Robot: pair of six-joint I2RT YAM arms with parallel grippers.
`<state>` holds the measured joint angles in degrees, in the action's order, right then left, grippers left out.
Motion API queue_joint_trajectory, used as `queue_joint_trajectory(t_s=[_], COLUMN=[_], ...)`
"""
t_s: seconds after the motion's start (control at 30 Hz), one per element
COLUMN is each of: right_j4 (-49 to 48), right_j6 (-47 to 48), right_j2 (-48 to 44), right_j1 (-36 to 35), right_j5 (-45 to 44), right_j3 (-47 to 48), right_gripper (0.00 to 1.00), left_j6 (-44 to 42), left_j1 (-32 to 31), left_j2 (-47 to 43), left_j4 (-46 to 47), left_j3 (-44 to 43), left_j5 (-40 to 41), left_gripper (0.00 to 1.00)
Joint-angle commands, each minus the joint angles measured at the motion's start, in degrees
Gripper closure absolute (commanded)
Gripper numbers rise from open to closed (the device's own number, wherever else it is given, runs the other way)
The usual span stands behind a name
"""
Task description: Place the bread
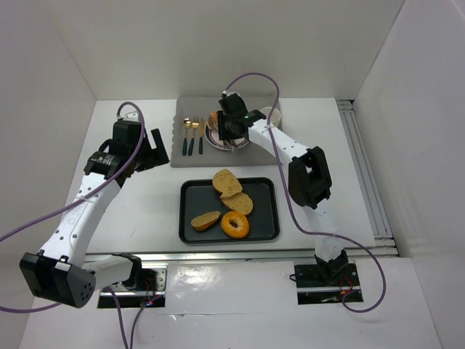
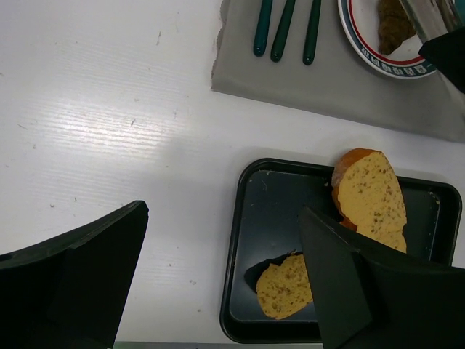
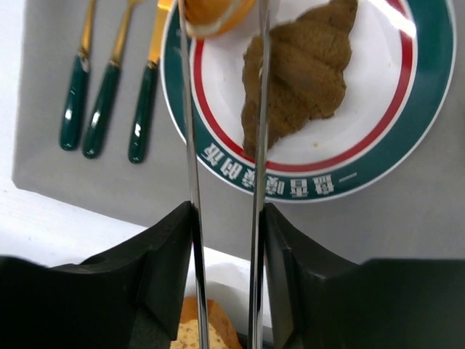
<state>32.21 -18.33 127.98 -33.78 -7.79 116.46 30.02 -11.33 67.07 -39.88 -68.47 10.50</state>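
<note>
Over the plate [image 3: 290, 187] on the far grey mat [image 3: 407, 233], your right gripper [image 3: 224, 11] is clamped on a pair of metal tongs, with an orange-crusted bread piece [image 3: 214, 18] right at the tips of their long thin arms. Using tongs looks deliberate: it keeps the bulky wrist high and off the brown pastry [image 3: 301, 73] lying across the plate's middle. The piece hangs over the plate's edge nearest the cutlery [image 3: 109, 102], the one open patch, so that's probably your drop spot. Whether it's touching the plate, I can't tell. Your left gripper [image 2: 224, 214] hovers with jaws wide apart and empty beside the tray [image 1: 265, 211], clear of the slices [image 1: 227, 182] waiting there. Release looks close.
</note>
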Motion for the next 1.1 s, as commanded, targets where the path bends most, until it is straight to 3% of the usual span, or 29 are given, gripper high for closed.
queue_joint_trajectory(t_s=[0.0,0.13,0.83,0.93,1.07], right_j4=[-1.5,-1.5,-1.4,-1.4,-2.9], right_j6=[-0.5,-0.5,0.0,0.7,0.7], right_j2=[-1.4,-2.6,-16.0,-21.4,-33.8], right_j1=[-0.4,-0.4,-1.6,-1.6,-0.8], right_j5=[-1.0,-1.0,-6.4,-9.2,-14.2], right_j3=[-1.7,-1.7,-1.5,-6.3,-24.6], right_gripper=[0.53,0.38,0.39,0.39,0.39], left_j6=[-1.0,-1.0,-1.0,-1.5,-1.5], left_j1=[0.3,0.3,0.3,0.3,0.3], left_j2=[-0.2,-0.2,0.3,0.3,0.3], left_j4=[1.0,1.0,1.0,1.0,1.0], left_j3=[0.2,0.2,0.2,-1.1,-2.5], left_j5=[-1.3,-1.3,-1.8,-1.8,-1.3], left_gripper=[0.02,0.02,0.02,0.02,0.02])
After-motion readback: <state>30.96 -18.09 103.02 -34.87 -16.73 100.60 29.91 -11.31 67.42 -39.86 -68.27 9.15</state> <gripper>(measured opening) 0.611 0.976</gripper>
